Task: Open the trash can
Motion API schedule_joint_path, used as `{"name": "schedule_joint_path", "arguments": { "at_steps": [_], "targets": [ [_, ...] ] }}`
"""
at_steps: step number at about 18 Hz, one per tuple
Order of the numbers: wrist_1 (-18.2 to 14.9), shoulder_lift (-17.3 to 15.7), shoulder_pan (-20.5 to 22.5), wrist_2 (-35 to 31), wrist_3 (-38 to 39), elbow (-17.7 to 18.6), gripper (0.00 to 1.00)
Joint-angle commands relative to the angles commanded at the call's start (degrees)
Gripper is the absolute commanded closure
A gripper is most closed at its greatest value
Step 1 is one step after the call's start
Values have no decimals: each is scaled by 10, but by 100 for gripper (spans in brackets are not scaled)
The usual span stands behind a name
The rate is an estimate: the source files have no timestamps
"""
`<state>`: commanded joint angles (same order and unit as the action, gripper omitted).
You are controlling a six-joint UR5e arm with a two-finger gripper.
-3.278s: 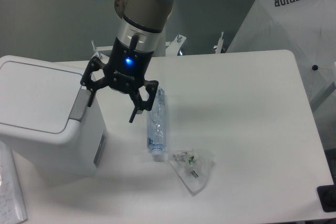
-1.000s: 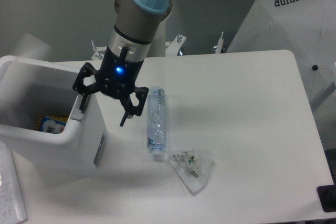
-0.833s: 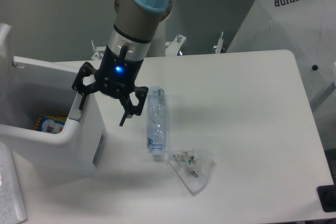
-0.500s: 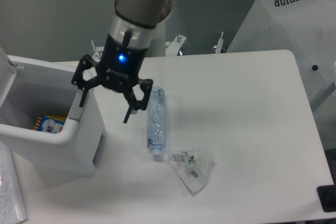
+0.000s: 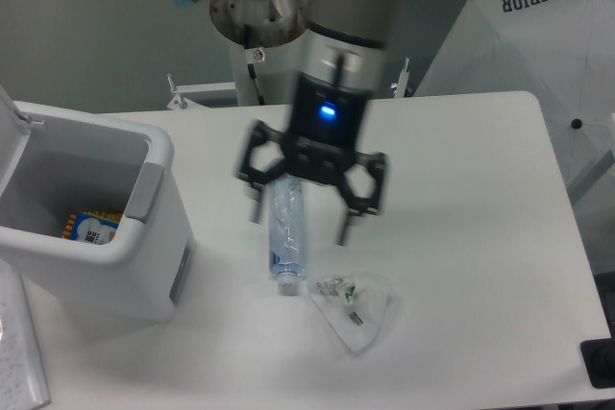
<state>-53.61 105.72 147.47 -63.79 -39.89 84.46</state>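
1. The bin point(image 5: 115, 247) stands at the table's point(image 5: 461, 237) left edge with its lid up; only a sliver of the lid shows at the far left.
2. Inside the bin lies a blue and yellow packet point(image 5: 94, 228).
3. The grey tab point(image 5: 145, 191) sits on the bin's right rim.
4. The gripper point(image 5: 303, 223) hangs blurred over mid-table, fingers spread wide, holding nothing.
5. A clear bottle point(image 5: 286, 237) lies under the gripper, well right of the bin.
6. A crumpled clear bag point(image 5: 354, 306) lies near the bottle's cap end.
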Motion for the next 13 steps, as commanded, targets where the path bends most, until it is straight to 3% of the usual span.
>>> {"name": "schedule_joint_path", "arguments": {
  "at_steps": [4,7,13],
  "targets": [
    [1,37,6,-129,-82,-1,0],
    [1,62,11,-136,-141,3,0],
    [-8,72,44,-148,-236,7,0]
  ]
}}
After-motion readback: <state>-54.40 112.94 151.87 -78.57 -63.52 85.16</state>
